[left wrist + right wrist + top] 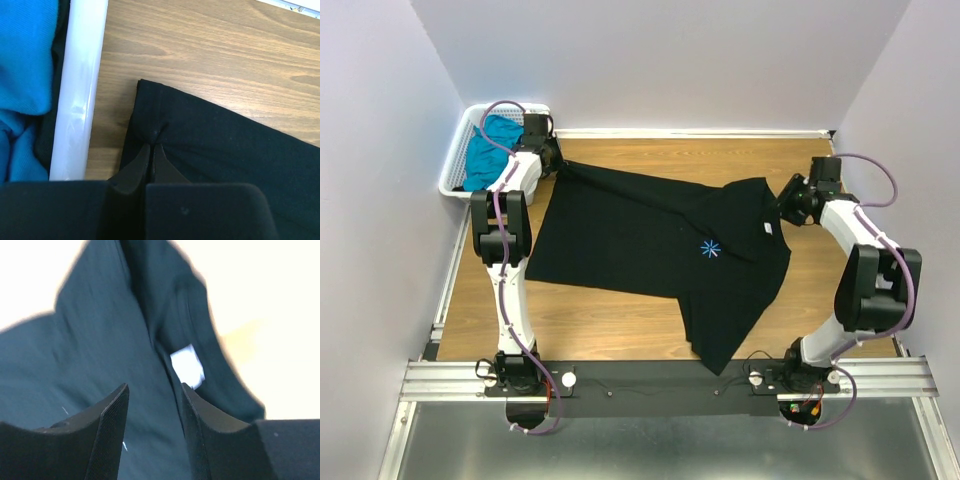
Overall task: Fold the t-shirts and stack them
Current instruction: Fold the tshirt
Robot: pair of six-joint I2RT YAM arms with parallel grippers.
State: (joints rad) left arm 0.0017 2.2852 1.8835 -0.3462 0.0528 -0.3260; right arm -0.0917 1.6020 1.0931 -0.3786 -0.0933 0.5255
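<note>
The fingers point(137, 167) of the left gripper point(151, 146) and of the right gripper point(154, 386) seem to have nearly all the job left. The big black t-shirt point(640, 230) lies spread out on the table point(620, 325) between them, and the teal t-shirt point(485, 160) sits bunched in the white basket point(450, 180) just beside the left fingers, so nothing is folded or stacked. The left fingers are pinched tight on a corner of the black shirt, while the right fingers point(107, 430) stand apart, holding nothing, right over the shirt's neck and its little white label point(187, 365).

White links point(510, 300), black joints point(502, 225) and purple cables point(893, 183) are seen on both arms point(860, 290); black fingers point(112, 430) on the right tool point(152, 387).
</note>
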